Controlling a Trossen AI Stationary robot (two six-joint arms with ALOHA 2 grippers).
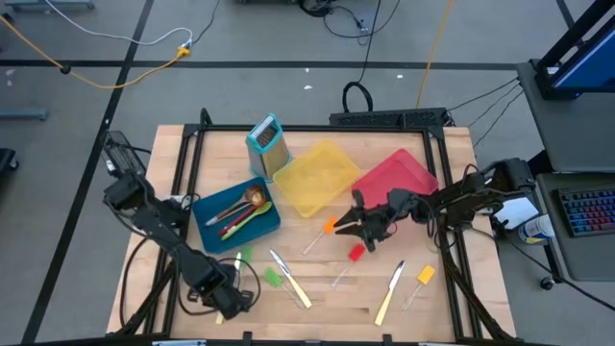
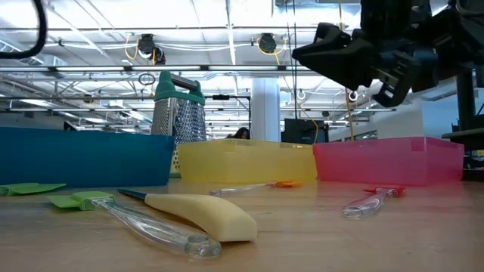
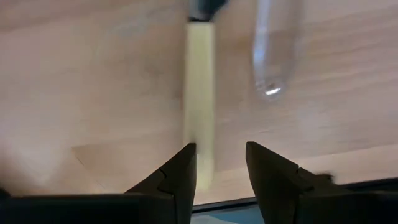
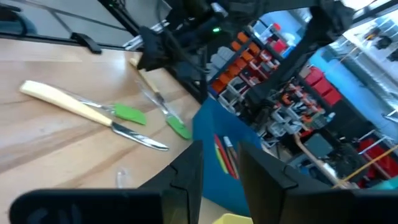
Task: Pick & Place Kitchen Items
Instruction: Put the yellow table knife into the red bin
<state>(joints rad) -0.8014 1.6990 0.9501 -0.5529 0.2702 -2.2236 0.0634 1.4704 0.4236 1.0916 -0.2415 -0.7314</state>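
Note:
My left gripper [image 1: 229,300] [image 3: 221,162] is open, low over the table's near left part. A cream-handled knife [image 3: 199,93] has its handle end beside one finger, and a clear spatula handle [image 3: 273,50] lies next to it; no touch shows. My right gripper [image 1: 344,227] [image 4: 221,162] is mostly closed. It hangs above the table [image 2: 302,54], beside an orange-headed spatula [image 1: 330,227]. A red-headed spatula [image 1: 356,254], a yellow-headed one [image 1: 423,276], two more knives [image 1: 291,281] [image 1: 391,293] and a green spatula [image 1: 274,277] lie flat on the wood.
A blue bin [image 1: 204,223] holds several spoons [image 1: 245,207]. A yellow bin [image 1: 317,178] and a red bin [image 1: 394,176] stand behind the utensils. An upright teal-framed grater [image 1: 267,144] stands at the far side. A black frame [image 1: 317,128] rims the table.

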